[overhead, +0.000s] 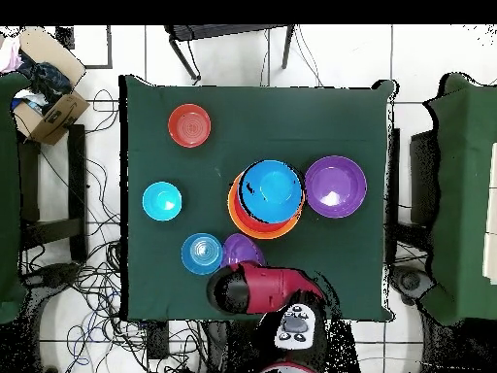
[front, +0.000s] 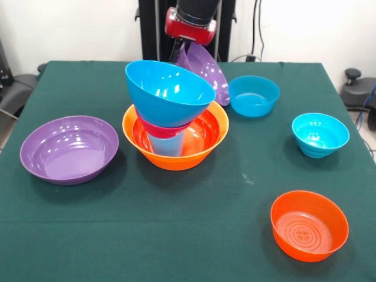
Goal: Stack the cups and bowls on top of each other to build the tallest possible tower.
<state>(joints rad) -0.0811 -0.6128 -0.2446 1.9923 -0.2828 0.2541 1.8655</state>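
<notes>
The tower stands mid-table. A large orange bowl (front: 205, 138) is its base. In it stands a light blue cup (front: 167, 145), with a magenta bowl (front: 160, 126) on it and a blue bowl (front: 169, 89) tilted on top. The tower also shows in the overhead view (overhead: 267, 194). My gripper (front: 184, 54) is just behind the tower, shut on the rim of a small purple bowl (front: 207, 69), which it holds tilted on edge. In the overhead view this bowl (overhead: 243, 251) lies partly under the arm (overhead: 260, 287).
A large purple bowl (front: 69, 148) (overhead: 335, 186) sits beside the tower. A blue bowl (front: 253, 95) (overhead: 202, 253), a cyan bowl (front: 320, 134) (overhead: 161, 200) and a red-orange bowl (front: 309, 224) (overhead: 189, 124) sit apart on the green table (front: 176, 235).
</notes>
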